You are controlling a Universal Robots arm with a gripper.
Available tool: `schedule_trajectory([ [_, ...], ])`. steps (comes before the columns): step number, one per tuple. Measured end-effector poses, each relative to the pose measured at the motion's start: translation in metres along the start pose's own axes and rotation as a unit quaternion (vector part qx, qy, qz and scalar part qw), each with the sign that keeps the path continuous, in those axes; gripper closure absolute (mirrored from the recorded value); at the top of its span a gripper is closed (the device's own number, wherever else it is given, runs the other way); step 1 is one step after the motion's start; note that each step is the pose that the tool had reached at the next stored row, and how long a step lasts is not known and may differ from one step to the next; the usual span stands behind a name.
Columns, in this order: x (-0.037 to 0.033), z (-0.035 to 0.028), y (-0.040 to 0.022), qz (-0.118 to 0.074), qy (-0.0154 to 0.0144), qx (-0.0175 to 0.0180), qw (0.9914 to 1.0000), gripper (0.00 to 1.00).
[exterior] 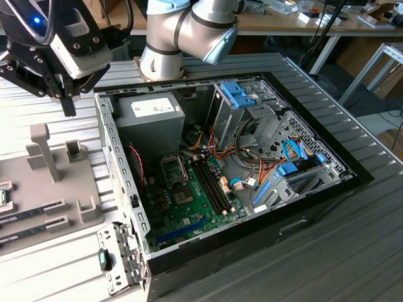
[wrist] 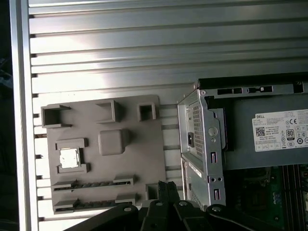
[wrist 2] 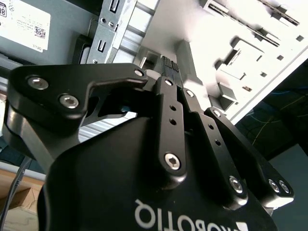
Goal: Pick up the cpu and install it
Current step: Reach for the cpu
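Cpu (wrist: 69, 158): silver square, seated in a raised pocket of the grey fixture tray (wrist: 139, 156), which lies on the slatted table (wrist: 144, 57) beside the open computer case (wrist: 202, 139). Gripper (wrist: 166, 185): hangs by the tray's case-side edge, well apart from the cpu, jaws closed together on nothing. Power-supply box (wrist: 250, 156): white printed label (wrist: 281, 131), cut off at the frame edge. Gripper body: white lettering, partly cropped in the second wrist view.

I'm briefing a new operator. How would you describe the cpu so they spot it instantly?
Find the grey fixture plate beside the open computer case. In its square-framed pocket lies the cpu, a small flat silver square, unlike the long thin memory sticks nearby.
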State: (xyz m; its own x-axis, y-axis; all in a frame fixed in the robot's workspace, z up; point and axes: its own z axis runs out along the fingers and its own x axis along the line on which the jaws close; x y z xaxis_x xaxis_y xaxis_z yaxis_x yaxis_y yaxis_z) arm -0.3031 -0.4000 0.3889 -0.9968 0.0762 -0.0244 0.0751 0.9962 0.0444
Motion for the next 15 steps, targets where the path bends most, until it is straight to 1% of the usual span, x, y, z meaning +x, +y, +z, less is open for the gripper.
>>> schedule_trajectory([
  [3,0.0034,0.0000,-0.0003,0.000,0.0000,0.0000,1.00000,0.89],
  [15,0.0106,0.0000,-0.0008,0.000,0.0000,0.0000,1.00000,0.89],
])
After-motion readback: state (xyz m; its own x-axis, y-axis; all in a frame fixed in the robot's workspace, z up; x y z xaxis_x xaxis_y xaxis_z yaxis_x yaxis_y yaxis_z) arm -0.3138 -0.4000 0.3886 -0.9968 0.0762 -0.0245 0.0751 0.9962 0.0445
